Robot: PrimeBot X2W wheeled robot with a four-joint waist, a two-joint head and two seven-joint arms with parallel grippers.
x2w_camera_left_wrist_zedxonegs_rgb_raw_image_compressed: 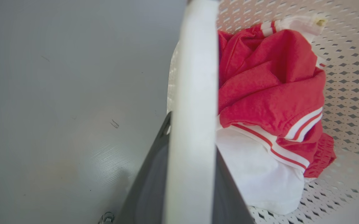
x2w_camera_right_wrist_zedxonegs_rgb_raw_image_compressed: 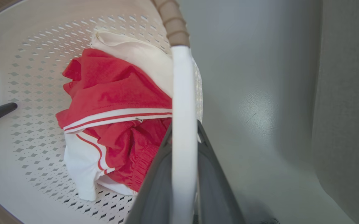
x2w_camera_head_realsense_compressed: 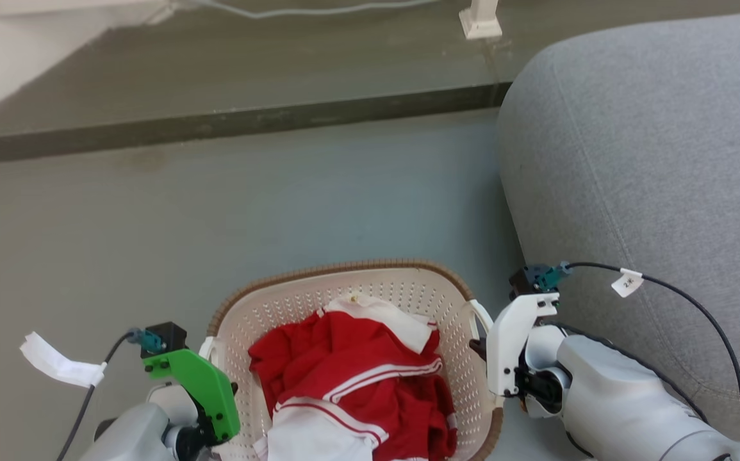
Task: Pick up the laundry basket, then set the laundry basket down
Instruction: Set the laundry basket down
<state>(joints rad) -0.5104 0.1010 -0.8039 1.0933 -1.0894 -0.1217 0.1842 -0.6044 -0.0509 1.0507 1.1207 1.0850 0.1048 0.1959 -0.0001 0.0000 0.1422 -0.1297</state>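
Note:
The laundry basket [x2w_camera_head_realsense_compressed: 344,267], cream-white and perforated with a brown woven-look rim, sits low in the middle of the head view with red and white clothes [x2w_camera_head_realsense_compressed: 350,371] inside. My left gripper [x2w_camera_head_realsense_compressed: 214,358], under a green mount, is at the basket's left handle. In the left wrist view that gripper [x2w_camera_left_wrist_zedxonegs_rgb_raw_image_compressed: 193,133] is shut on the white handle [x2w_camera_left_wrist_zedxonegs_rgb_raw_image_compressed: 195,77], with a dark finger on each side. My right gripper [x2w_camera_head_realsense_compressed: 482,346] holds the right handle. Its wrist view shows the gripper [x2w_camera_right_wrist_zedxonegs_rgb_raw_image_compressed: 184,130] shut on the white handle [x2w_camera_right_wrist_zedxonegs_rgb_raw_image_compressed: 182,93]. Whether the basket touches the floor I cannot tell.
A grey sofa [x2w_camera_head_realsense_compressed: 651,160] stands close on the right, beside my right arm. A dark step edge [x2w_camera_head_realsense_compressed: 235,121] crosses the floor farther ahead, with a white post foot [x2w_camera_head_realsense_compressed: 480,19] beyond it. Open grey floor [x2w_camera_head_realsense_compressed: 120,243] lies ahead and to the left.

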